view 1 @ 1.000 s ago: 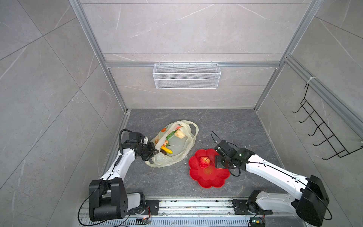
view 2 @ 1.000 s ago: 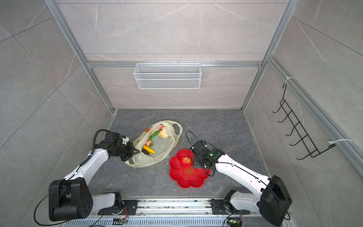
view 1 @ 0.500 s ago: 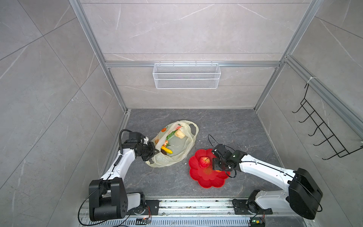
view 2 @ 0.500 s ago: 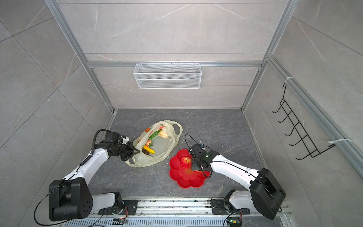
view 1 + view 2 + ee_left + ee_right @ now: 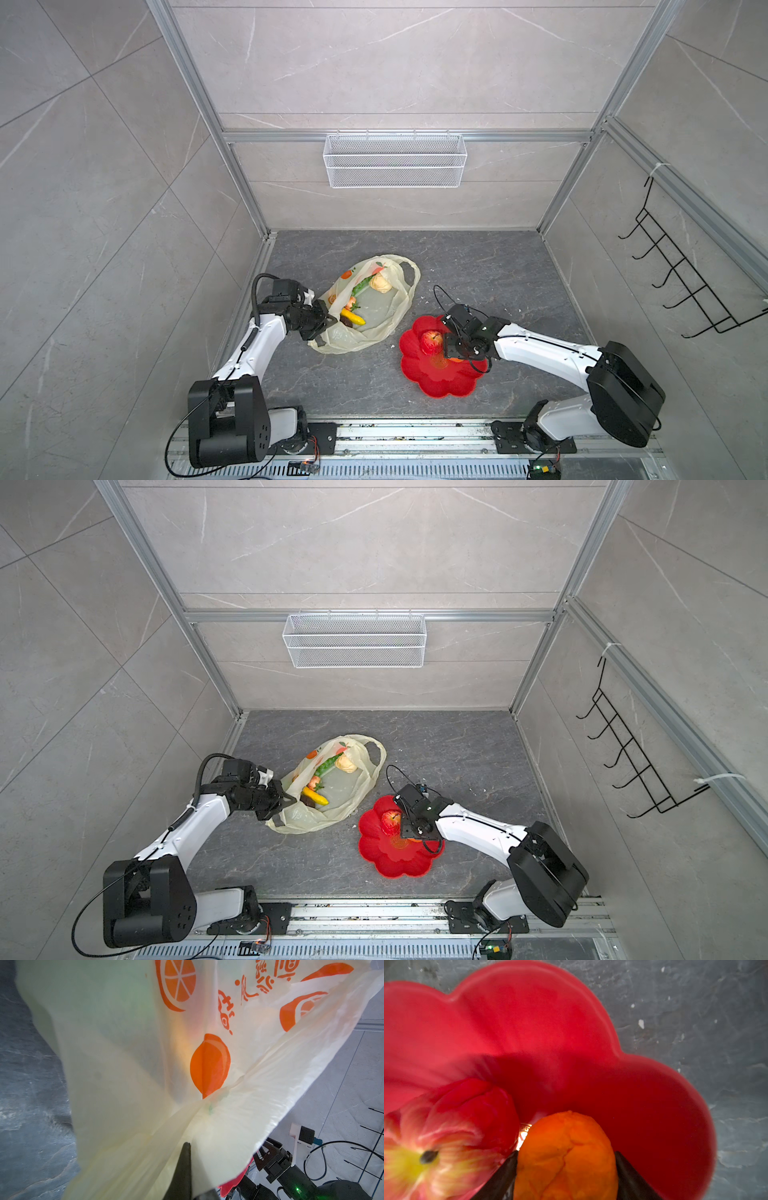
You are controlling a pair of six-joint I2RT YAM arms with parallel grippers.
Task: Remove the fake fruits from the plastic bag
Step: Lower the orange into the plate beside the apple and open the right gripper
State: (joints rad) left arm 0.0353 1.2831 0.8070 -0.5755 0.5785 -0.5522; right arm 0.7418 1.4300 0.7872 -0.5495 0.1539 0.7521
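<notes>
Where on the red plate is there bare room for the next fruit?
On the red plate, the lobes nearest the rail are bare. Its far side is crowded: apple, orange and right gripper sit together there.

Non-task items I can see
Red flower-shaped plate (image 5: 449, 384) on grey tabletop (image 5: 478, 266); white mesh basket (image 5: 395, 166), black hook rack (image 5: 681, 282) on walls.

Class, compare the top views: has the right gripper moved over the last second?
Yes. In a top view the right gripper has slid leftward, further in over the plate, ending beside the apple.
</notes>
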